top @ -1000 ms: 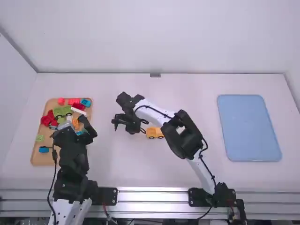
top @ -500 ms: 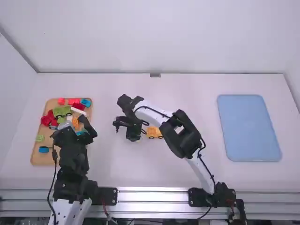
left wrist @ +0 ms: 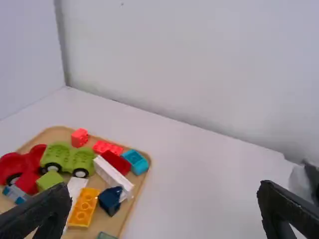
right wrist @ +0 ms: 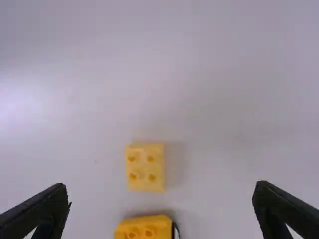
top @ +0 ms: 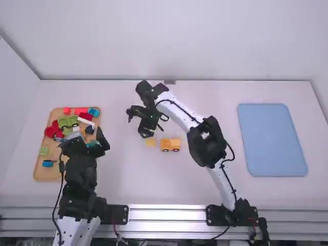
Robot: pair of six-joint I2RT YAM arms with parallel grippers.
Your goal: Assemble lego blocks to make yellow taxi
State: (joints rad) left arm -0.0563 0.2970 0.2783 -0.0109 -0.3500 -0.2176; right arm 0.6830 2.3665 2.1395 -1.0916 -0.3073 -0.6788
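Yellow taxi in two parts, both claws open

The yellow car piece [top: 170, 145] sits upright on the white table [top: 205, 179], around the middle. Boxy, warm yellow body; two black wheels visible along its side in the high view, round studs on top in the right wrist view. The small yellow block [right wrist: 145, 168] lies near it, apart, squarish, four studs up.

Counts: one yellow car piece, one small yellow block. On the wooden tray [top: 38, 171]: one orange-yellow brick [left wrist: 83, 207], one green wheeled piece [left wrist: 67, 158] with two wheels visible, two white blocks [left wrist: 113, 174], two coral blocks [left wrist: 79, 137], one navy block [left wrist: 110, 200], plus more pieces, some hidden. One blue tray [top: 277, 141], far right.

Right claw [top: 146, 124]: fingers spread, empty, near the small yellow block. Left claw [top: 82, 137]: fingers spread, empty, over the wooden tray.
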